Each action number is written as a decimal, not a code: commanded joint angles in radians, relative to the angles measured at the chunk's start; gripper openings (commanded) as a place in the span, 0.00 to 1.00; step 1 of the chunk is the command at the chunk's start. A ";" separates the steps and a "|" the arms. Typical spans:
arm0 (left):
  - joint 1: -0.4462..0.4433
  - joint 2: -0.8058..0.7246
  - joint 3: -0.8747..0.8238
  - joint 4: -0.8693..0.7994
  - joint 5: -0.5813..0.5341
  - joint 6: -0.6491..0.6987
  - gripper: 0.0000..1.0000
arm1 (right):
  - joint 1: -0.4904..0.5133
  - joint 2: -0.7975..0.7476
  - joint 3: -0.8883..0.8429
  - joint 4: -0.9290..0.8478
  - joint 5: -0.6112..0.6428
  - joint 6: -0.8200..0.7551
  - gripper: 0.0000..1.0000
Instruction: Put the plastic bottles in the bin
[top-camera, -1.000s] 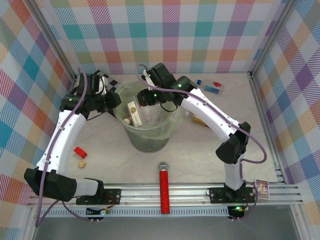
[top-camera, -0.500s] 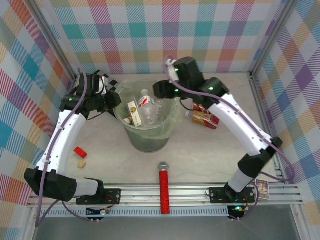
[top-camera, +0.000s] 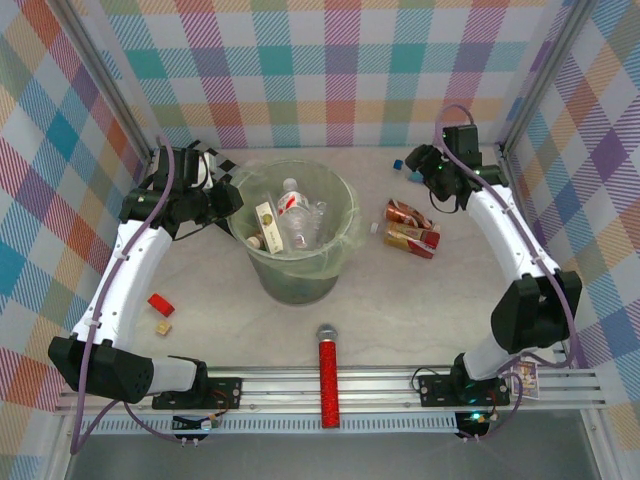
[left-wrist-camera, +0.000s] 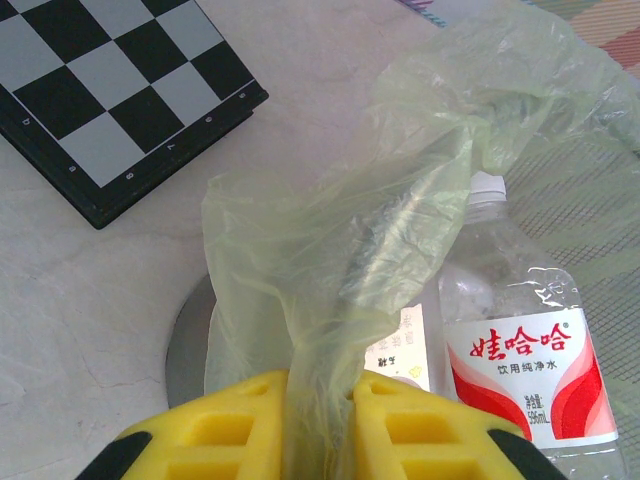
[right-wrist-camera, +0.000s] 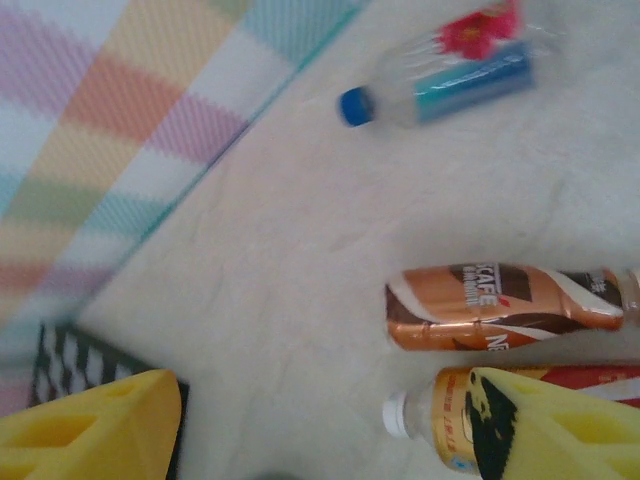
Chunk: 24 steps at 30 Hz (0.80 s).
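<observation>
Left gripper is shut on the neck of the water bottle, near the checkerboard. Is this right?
No: the left wrist view shows the left gripper shut on the plastic liner, not the neck of the water bottle. The checkerboard is near, as you say.

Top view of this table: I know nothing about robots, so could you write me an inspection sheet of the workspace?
Surface: pale marbled tabletop.
Job's things: bin mid-table, holding a red-labelled water bottle and others; a Nescafe bottle and a white-capped bottle lie right of it, a blue-capped bottle farther back.
Clutter: red microphone, red block, checkerboard.
Grippers: left gripper shut on the liner; right gripper open above the table.
Cables: purple cable along each arm.
Surroundings: checked cloth walls, metal frame.
</observation>
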 joint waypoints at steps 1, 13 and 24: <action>-0.012 -0.020 0.007 0.039 0.029 -0.019 0.20 | -0.026 0.052 -0.032 0.122 0.095 0.297 0.79; -0.012 -0.015 0.014 0.027 0.035 -0.022 0.21 | -0.111 0.357 -0.005 0.292 0.088 0.681 0.89; -0.012 0.006 0.033 0.004 0.038 -0.017 0.21 | -0.137 0.590 0.073 0.504 0.051 0.715 0.92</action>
